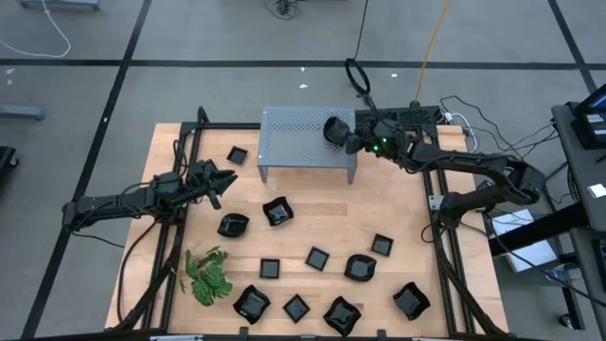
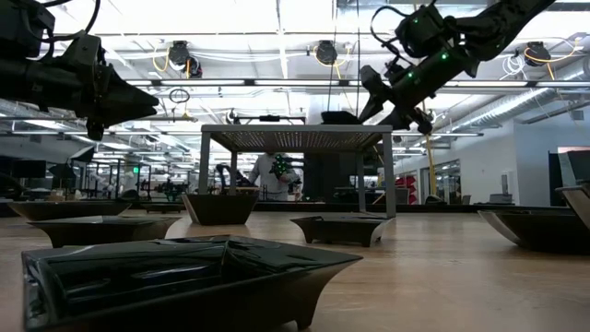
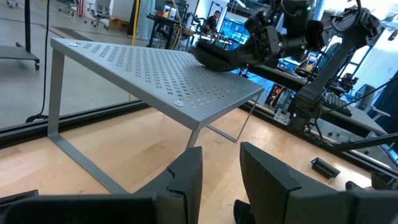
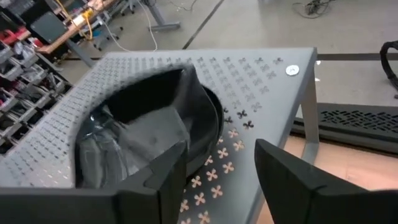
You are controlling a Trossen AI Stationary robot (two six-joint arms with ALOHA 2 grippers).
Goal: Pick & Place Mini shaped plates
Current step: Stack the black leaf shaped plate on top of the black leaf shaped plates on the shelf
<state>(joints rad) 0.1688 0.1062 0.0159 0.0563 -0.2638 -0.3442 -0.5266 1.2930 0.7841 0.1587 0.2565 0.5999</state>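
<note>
Several small glossy black plates (image 1: 317, 257) lie scattered flat on the wooden table. One more rounded black plate (image 4: 149, 130) is over the right end of the grey perforated stand (image 1: 308, 142); whether its base is down on the stand top I cannot tell. My right gripper (image 4: 221, 168) is open just above that plate's rim and shows in the high view as my right gripper (image 1: 346, 134). My left gripper (image 1: 222, 180) is open and holds nothing. It hovers over the table's left part, left of the stand, and the left wrist view shows my left gripper (image 3: 221, 168) facing the stand. My right gripper slants down from the table's right side over the plate's near rim (image 4: 208, 146). One finger (image 4: 168, 174) overlaps that rim and the other finger (image 4: 292, 180) stands apart outside it. Whether either finger touches the plate, I cannot tell.
A green leafy sprig (image 1: 208, 275) lies near the table's near-left corner. A black frame rail (image 1: 436, 237) runs along the table's sides. Bare wood shows between the stand and the closest plates (image 1: 276, 211). In the low view, a plate (image 2: 184, 277) fills the foreground.
</note>
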